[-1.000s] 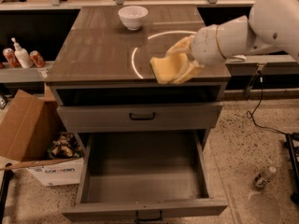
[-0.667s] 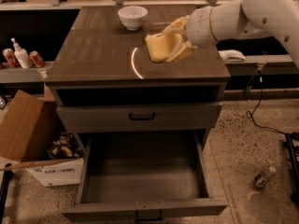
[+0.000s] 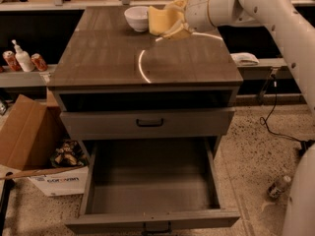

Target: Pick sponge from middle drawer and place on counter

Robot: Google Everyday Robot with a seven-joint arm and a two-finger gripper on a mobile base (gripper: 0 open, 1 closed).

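Observation:
My gripper [image 3: 171,19] is opening around the sponge [image 3: 158,19], a pale yellow foam block. The sponge is well above the counter [image 3: 108,53], right beside the white bowl [image 3: 137,17]. The white arm reaches in from the upper right. The middle drawer [image 3: 152,186] is pulled open low in front of the cabinet, and its flat grey floor is bare. Above it is a closed front panel with a black bar handle [image 3: 149,123].
A brown cardboard box [image 3: 24,132] and a white box of clutter [image 3: 61,173] stand on the floor to the left. Bottles and cans [image 3: 22,59] sit on a left shelf. A white cloth [image 3: 244,59] lies on the right ledge. A cable and a bottle [image 3: 278,186] are on the floor to the right.
The gripper has carried the sponge from over the counter's right middle toward the back, ending next to the white bowl. The drawer has not moved.

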